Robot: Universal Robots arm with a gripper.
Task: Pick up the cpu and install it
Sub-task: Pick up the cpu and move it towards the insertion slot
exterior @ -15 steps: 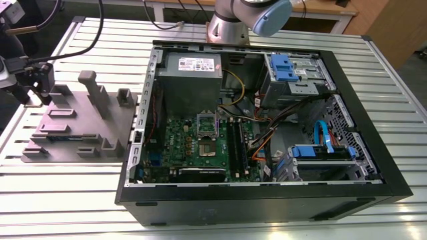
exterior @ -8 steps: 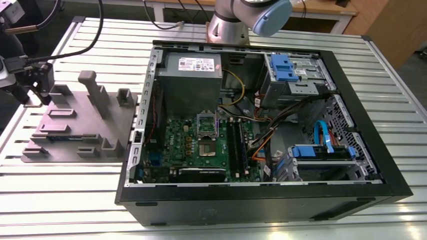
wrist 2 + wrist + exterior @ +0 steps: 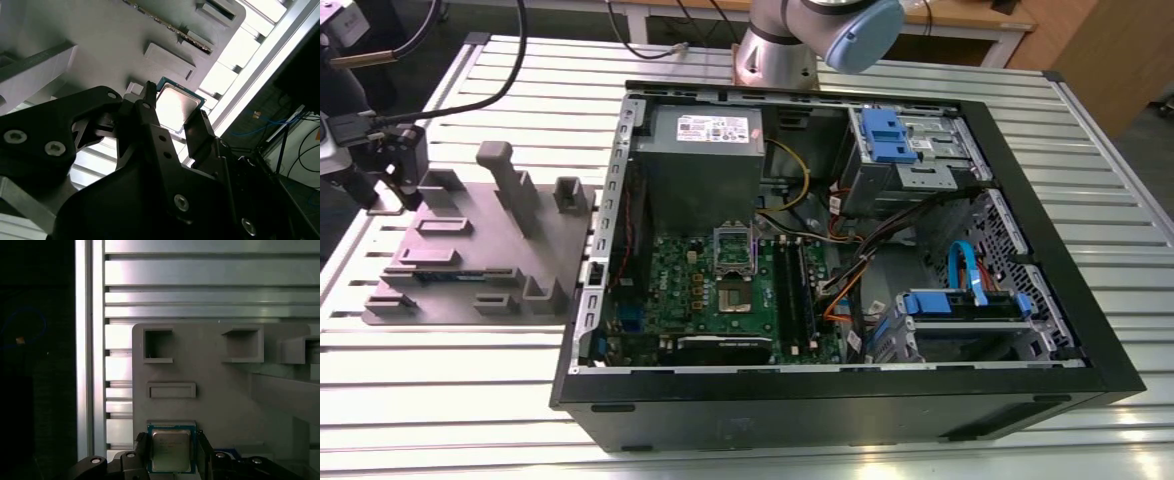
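The cpu (image 3: 171, 450) is a small square silver chip with a green rim, held up in my gripper above the edge of a grey holder plate (image 3: 215, 390). My gripper (image 3: 172, 452) has one black finger against each of its two opposite sides in both wrist views, jaws closed onto it. In the second wrist view the cpu (image 3: 176, 104) shines between the fingertips (image 3: 150, 102) of the gripper (image 3: 172, 112). In the exterior view my gripper (image 3: 394, 190) hangs over the left end of the grey holder plate (image 3: 480, 255), far from the open computer case (image 3: 854, 390) and the motherboard socket (image 3: 731, 296).
The holder plate carries raised blocks and posts (image 3: 500, 175) near the gripper. The case stands on a slatted metal table (image 3: 454, 380), with cables, blue drive brackets (image 3: 887, 135) and a power supply (image 3: 700, 135) inside. The arm's base (image 3: 781, 55) stands behind the case.
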